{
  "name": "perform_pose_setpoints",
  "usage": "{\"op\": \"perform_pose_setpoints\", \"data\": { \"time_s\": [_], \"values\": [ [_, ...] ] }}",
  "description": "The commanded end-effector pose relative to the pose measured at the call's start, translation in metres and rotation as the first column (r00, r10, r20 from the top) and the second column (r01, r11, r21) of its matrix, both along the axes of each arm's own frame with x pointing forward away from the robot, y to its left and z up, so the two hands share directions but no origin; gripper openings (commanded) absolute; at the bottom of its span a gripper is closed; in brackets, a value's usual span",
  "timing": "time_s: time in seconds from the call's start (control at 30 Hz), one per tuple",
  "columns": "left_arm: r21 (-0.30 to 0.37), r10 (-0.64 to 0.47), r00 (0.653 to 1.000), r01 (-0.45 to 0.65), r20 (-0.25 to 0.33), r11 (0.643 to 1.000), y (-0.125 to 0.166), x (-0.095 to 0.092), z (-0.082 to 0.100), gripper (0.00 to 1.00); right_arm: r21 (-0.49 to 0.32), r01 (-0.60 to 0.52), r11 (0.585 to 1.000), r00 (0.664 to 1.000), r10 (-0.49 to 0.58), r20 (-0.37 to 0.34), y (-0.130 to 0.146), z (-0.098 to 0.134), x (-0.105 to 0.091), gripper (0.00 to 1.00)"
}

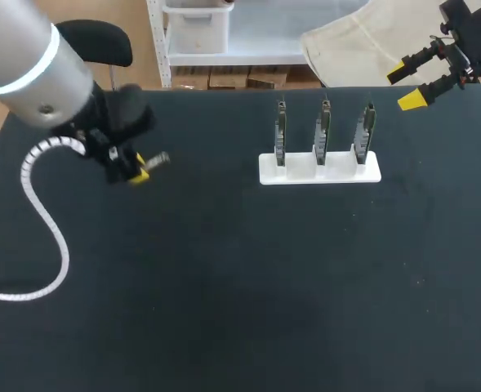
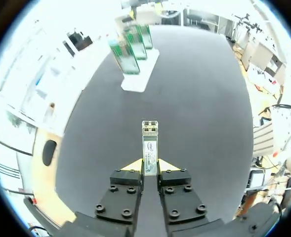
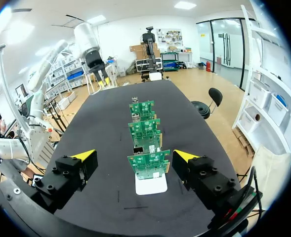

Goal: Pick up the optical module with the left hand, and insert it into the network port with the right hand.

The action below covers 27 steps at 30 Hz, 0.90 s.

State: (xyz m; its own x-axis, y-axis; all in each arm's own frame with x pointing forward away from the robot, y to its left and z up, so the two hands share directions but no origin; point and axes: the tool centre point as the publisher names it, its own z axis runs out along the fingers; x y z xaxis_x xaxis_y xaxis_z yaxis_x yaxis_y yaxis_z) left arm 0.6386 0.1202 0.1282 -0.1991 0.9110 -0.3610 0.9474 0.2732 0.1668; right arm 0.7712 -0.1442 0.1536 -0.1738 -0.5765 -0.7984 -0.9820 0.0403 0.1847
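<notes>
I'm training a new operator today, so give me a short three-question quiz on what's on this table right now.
1. True or false: the left gripper is shut on the module.
2. How many green boards stand in the white holder? A) two B) three C) four
3. Fill in: the fingers of the right gripper are ____ and hold nothing.

Key: 1 true; 2 B; 3 open.
</notes>
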Motion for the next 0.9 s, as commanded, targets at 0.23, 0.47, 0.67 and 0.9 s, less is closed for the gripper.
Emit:
{"op": "perform_pose_setpoints", "data": {
  "time_s": [0.23, 0.47, 0.67, 0.9],
  "values": [
    [-0.072, -0.007, 0.999, 0.01, 0.037, 0.997, 0.011, -0.018, 0.015, 0.0, 0.001, -0.002, 1.0, 1.0, 0.002, -0.002, 0.0, 0.0, 0.001, 1.0],
    [-0.072, -0.007, 0.999, 0.01, 0.037, 0.997, 0.011, -0.018, 0.015, 0.0, 0.001, -0.002, 1.0, 1.0, 0.002, -0.002, 0.0, 0.0, 0.001, 1.0],
    [-0.072, -0.007, 0.999, 0.01, 0.037, 0.997, 0.011, -0.018, 0.015, 0.0, 0.001, -0.002, 1.0, 1.0, 0.002, -0.002, 0.0, 0.0, 0.001, 1.0],
    [-0.126, -0.105, 0.983, 0.124, 0.148, 0.984, -0.04, 0.034, 0.041, 0.0, 0.001, -0.002, 1.0, 1.0, 0.002, -0.002, 0.0, 0.0, 0.001, 1.0]
  ]
}}
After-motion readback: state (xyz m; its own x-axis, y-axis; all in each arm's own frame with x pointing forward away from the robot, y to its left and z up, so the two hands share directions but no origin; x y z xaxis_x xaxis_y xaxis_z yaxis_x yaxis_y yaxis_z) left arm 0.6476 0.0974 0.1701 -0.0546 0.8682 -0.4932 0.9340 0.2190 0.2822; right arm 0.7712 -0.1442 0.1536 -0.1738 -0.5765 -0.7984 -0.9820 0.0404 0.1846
